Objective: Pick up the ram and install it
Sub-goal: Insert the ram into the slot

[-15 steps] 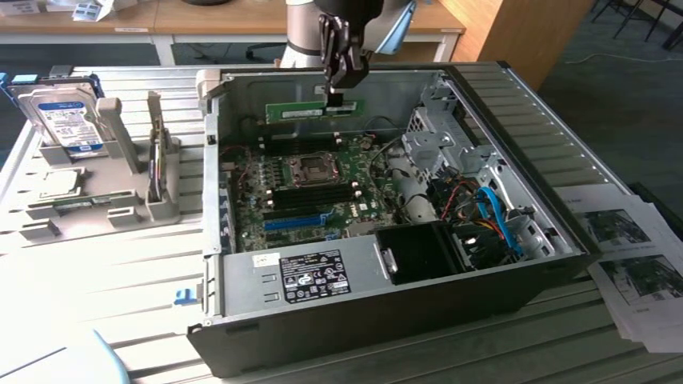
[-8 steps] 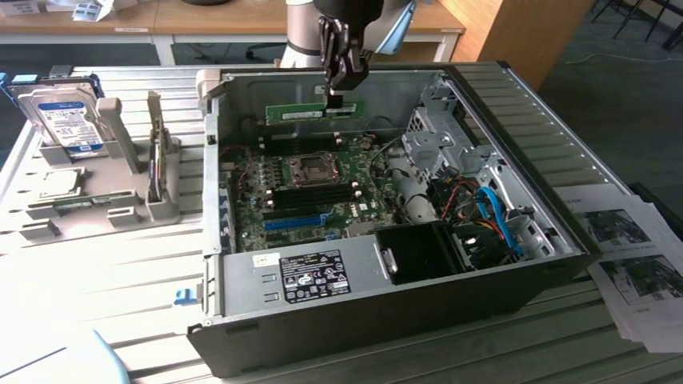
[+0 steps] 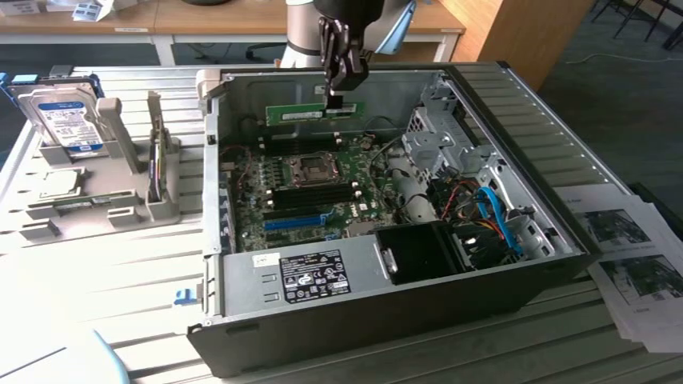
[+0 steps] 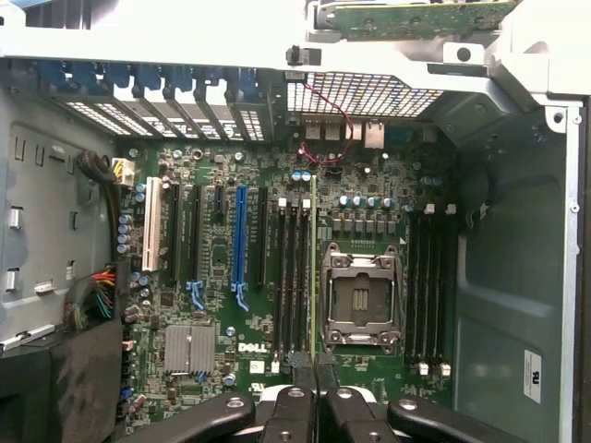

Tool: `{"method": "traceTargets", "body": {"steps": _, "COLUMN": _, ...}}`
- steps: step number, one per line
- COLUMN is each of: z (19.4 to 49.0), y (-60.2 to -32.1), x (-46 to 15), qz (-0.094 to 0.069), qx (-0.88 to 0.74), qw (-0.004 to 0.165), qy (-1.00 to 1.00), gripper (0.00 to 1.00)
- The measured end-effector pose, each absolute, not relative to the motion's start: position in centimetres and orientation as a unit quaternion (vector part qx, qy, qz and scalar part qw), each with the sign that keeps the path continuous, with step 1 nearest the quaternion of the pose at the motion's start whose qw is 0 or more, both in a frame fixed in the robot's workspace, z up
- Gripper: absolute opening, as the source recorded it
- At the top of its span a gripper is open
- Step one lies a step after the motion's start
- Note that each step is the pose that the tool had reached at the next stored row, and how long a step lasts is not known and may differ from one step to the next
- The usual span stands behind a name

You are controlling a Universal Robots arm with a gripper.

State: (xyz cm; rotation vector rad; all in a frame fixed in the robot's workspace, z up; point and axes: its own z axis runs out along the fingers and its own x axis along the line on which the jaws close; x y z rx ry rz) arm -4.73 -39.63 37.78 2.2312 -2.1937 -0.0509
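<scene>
Ram (image 3: pixel 309 113) was clamped off-centre in nearly closed fingers (image 3: pixel 334 99), upper middle of the exterior view, hanging over the open case (image 3: pixel 353 320). Memory slots (image 3: pixel 309 194) lay below. Risk: pushed down, that off-centre grip could pivot the stick, jamming it crooked.

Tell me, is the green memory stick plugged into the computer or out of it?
Out. The ram hangs in the gripper above the motherboard, not seated in any slot.
</scene>
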Motion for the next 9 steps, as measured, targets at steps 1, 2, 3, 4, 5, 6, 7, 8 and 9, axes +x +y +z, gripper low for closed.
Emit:
{"method": "traceTargets", "body": {"steps": 1, "z": 37.79, "y": -39.68, "x": -4.73, "qz": -0.016, "qx": 0.713, "qw": 0.006, "qy": -0.701, "gripper": 0.11}}
{"method": "traceTargets", "body": {"steps": 2, "z": 37.79, "y": -39.75, "x": -4.74, "qz": -0.016, "qx": 0.713, "qw": 0.006, "qy": -0.701, "gripper": 0.11}}
{"method": "traceTargets", "body": {"steps": 3, "z": 37.79, "y": -39.82, "x": -4.73, "qz": -0.016, "qx": 0.713, "qw": 0.006, "qy": -0.701, "gripper": 0.11}}
{"method": "traceTargets", "body": {"steps": 4, "z": 37.79, "y": -39.89, "x": -4.73, "qz": -0.016, "qx": 0.713, "qw": 0.006, "qy": -0.701, "gripper": 0.11}}
{"method": "traceTargets", "body": {"steps": 5, "z": 37.79, "y": -39.96, "x": -4.73, "qz": -0.016, "qx": 0.713, "qw": 0.006, "qy": -0.701, "gripper": 0.11}}
{"method": "traceTargets", "body": {"steps": 6, "z": 37.79, "y": -40.02, "x": -4.73, "qz": -0.016, "qx": 0.713, "qw": 0.006, "qy": -0.701, "gripper": 0.11}}
{"method": "traceTargets", "body": {"steps": 7, "z": 37.79, "y": -40.05, "x": -4.74, "qz": -0.016, "qx": 0.712, "qw": 0.006, "qy": -0.701, "gripper": 0.11}}
{"method": "traceTargets", "body": {"steps": 8, "z": 37.79, "y": -40.05, "x": -4.74, "qz": -0.016, "qx": 0.712, "qw": 0.006, "qy": -0.701, "gripper": 0.11}}
{"method": "traceTargets", "body": {"steps": 9, "z": 37.79, "y": -40.05, "x": -4.74, "qz": -0.016, "qx": 0.712, "qw": 0.006, "qy": -0.701, "gripper": 0.11}}
